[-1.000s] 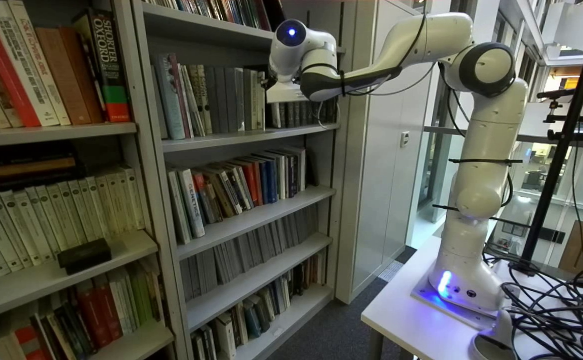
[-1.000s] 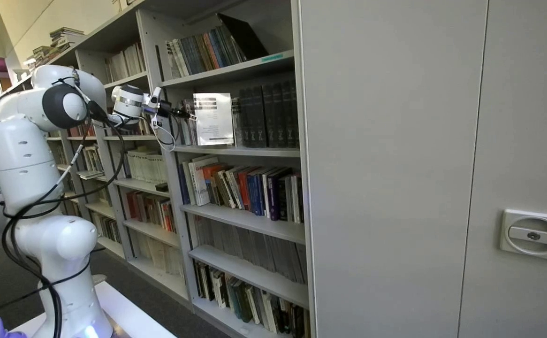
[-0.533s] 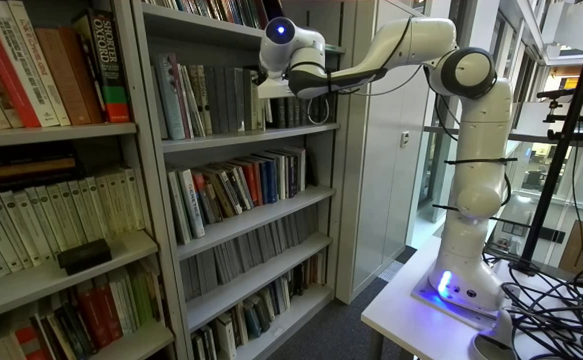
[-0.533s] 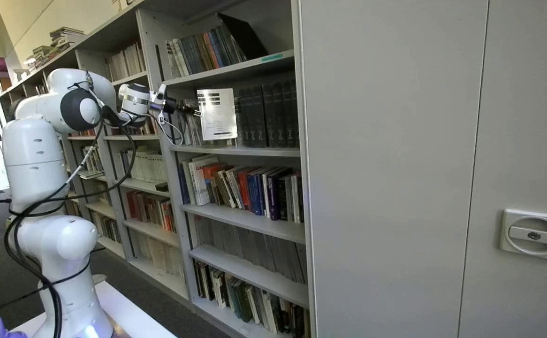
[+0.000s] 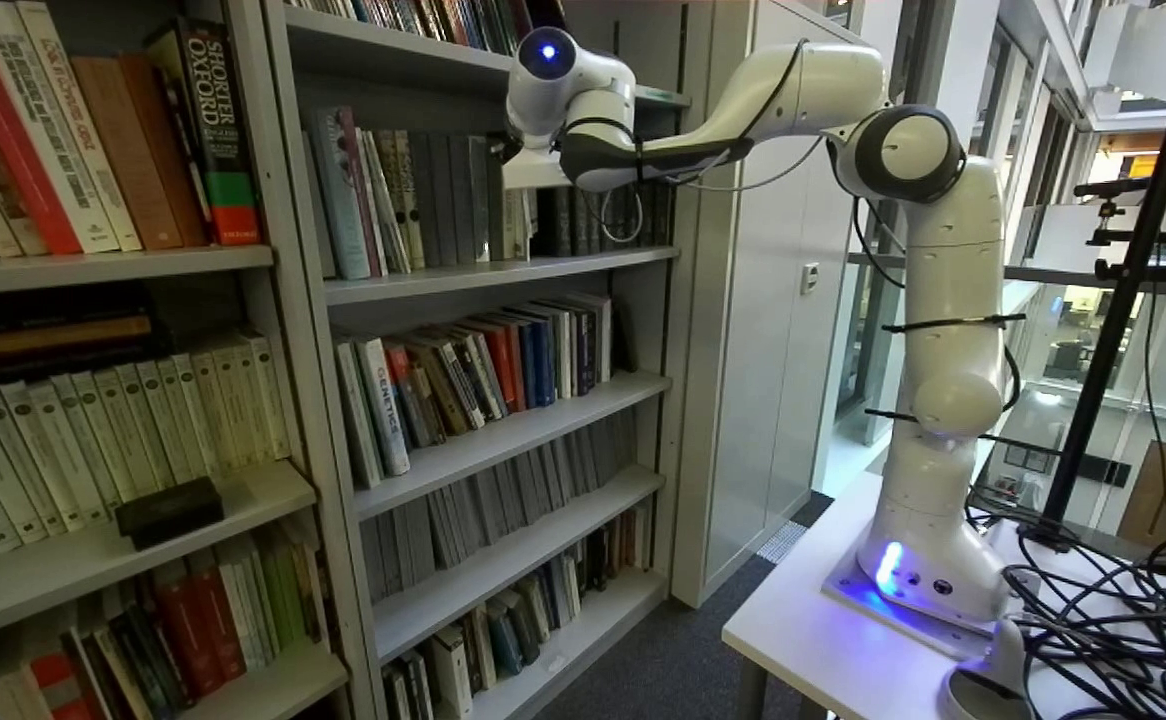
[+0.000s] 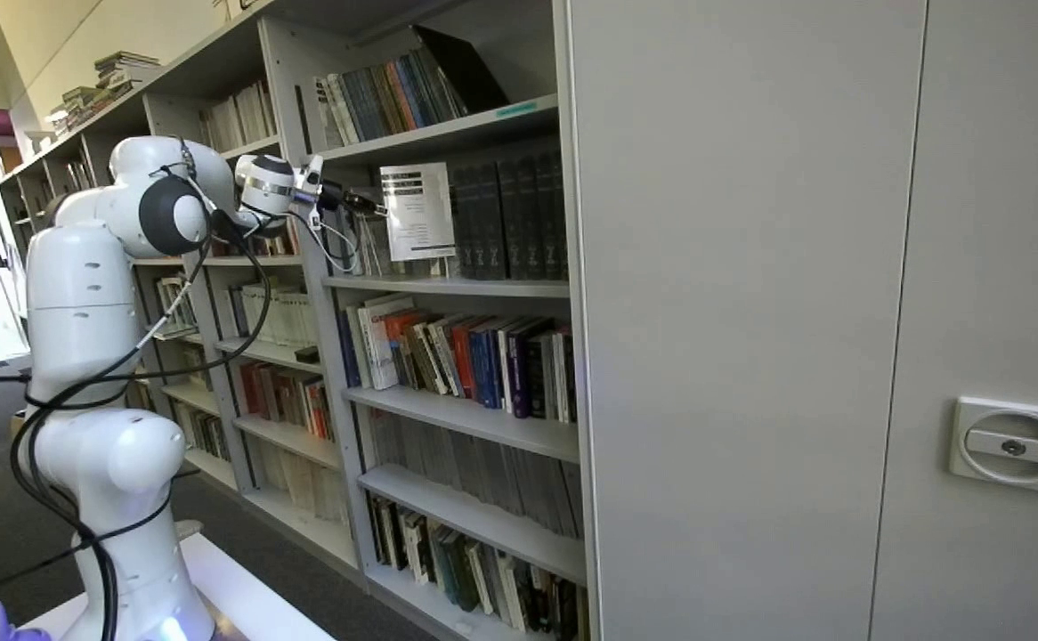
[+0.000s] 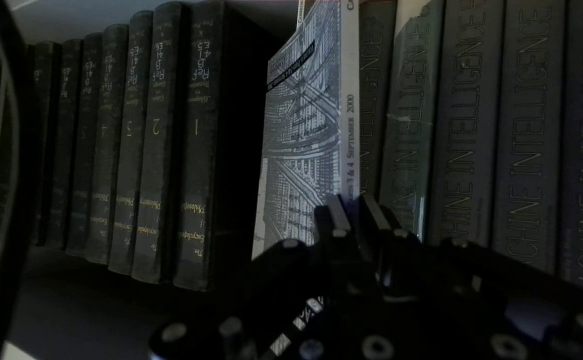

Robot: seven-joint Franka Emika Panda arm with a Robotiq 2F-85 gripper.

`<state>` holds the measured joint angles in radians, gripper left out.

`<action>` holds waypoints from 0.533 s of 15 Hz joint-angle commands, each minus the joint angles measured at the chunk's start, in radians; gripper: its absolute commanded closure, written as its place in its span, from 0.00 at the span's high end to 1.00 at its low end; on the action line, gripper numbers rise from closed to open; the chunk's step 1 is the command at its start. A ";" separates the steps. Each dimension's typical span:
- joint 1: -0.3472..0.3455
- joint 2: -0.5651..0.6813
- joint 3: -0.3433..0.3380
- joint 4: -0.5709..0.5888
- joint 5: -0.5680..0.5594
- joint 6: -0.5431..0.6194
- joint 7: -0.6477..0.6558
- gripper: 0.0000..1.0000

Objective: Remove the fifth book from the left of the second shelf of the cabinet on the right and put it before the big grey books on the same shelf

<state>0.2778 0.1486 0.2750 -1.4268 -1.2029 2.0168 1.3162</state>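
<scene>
Removal looks done: the thin book (image 6: 419,212), pinched at its edge in the gripper (image 7: 352,202), hangs nearly upright at the front of the second shelf (image 6: 483,287), near the big grey books (image 6: 528,214). Pushing it in before them remains. Against a second ago, it sits closer in.

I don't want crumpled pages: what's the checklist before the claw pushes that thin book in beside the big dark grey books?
Claw shut on the thin book, at its spine: ok.
Bottom of the thin book off the shelf: ok.
Thin book roughly upright: looks ok.
Enough room beside the big dark grey books: cannot tell, dark and partly hidden.
Cable clear of those books: cannot tell, only seen crossing in front.
</scene>
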 commanded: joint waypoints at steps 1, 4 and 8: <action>0.011 0.004 -0.022 0.033 0.012 -0.022 -0.038 0.03; 0.013 -0.002 -0.029 0.023 0.017 -0.080 -0.041 0.03; 0.010 -0.010 -0.037 0.015 0.010 -0.126 -0.039 0.03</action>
<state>0.2779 0.1505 0.2561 -1.4271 -1.1885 1.9279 1.3161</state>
